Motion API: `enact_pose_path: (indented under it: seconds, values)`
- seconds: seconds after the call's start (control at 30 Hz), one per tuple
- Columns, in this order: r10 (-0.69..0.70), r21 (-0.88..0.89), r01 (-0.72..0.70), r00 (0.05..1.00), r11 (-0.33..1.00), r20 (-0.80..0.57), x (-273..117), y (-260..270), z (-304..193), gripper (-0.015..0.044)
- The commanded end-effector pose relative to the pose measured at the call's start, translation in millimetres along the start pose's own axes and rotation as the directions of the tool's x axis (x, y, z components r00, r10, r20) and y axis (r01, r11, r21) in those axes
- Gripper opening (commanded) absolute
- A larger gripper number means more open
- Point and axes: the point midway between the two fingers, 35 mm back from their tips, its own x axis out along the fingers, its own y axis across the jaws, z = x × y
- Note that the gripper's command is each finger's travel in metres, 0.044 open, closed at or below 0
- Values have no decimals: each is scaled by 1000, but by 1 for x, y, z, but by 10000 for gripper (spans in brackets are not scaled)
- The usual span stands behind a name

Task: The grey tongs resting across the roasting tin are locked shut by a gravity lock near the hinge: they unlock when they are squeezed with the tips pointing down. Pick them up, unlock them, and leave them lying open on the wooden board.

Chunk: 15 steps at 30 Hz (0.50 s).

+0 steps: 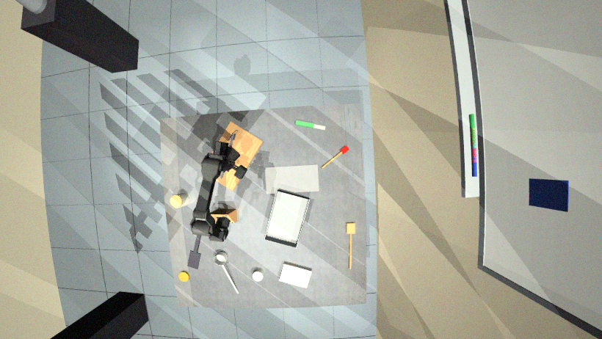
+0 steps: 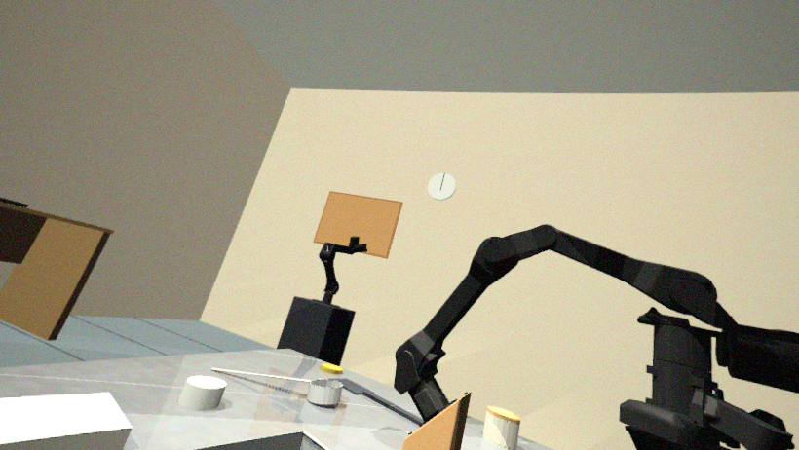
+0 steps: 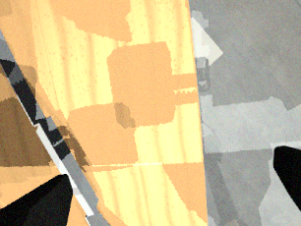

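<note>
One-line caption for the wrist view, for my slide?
Open gripper above the wooden board, grey tongs lying released on it beside the left fingertip.
</note>
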Motion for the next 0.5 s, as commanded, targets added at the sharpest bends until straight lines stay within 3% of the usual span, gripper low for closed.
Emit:
enact_pose_path:
  seconds: [0.0,0.47]
  values:
    - [-18,-15,18,1000,1000,-24,-10,-23,-3,440]
    - [-2,0,2,1000,1000,-17,-57,-18,-4,440]
